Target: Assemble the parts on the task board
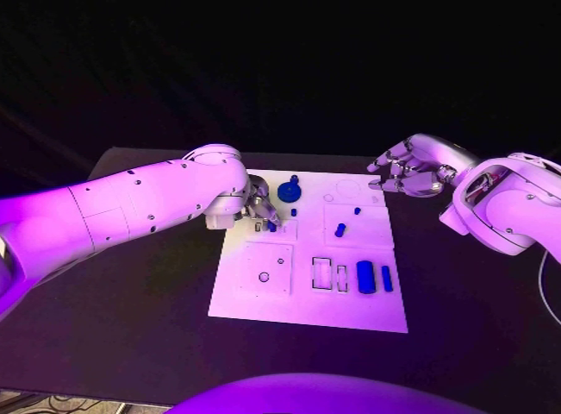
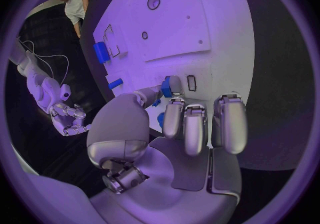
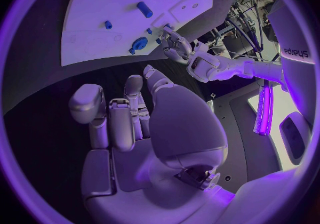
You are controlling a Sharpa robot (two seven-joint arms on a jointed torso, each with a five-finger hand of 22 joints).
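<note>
The task board (image 1: 308,310) is a white rectangular plate lying flat near the middle of the black desk (image 1: 131,345). Its surface carries shallow outlined recesses: a square panel with a small ring-shaped hole at the near left, and two narrow rectangular slots near the centre of the near half.

Blue parts on the board:
- A round-headed part (image 1: 289,192) lies at the far left area of the board.
- A short peg (image 1: 339,230) lies tilted near the board's middle, with a smaller peg (image 1: 358,210) beyond it.
- A wide oblong part (image 1: 366,277) and a thin bar (image 1: 387,277) lie side by side at the near right, just beside the slots.

The left hand (image 1: 258,210) is over the board's left side, fingers pointing down at it. In the left wrist view, a small blue part (image 2: 167,87) is pinched between the thumb and a fingertip (image 2: 175,83), above the board surface next to a small rectangular slot. Most of this part is covered by the fingers; its shape cannot be made out.

The right hand (image 1: 407,175) hovers above the desk just beyond the board's far right corner, touching nothing. Its fingers are curled loosely with gaps between them, and it holds nothing.

The far left corner of the board is partly hidden behind the left hand in the head view.
</note>
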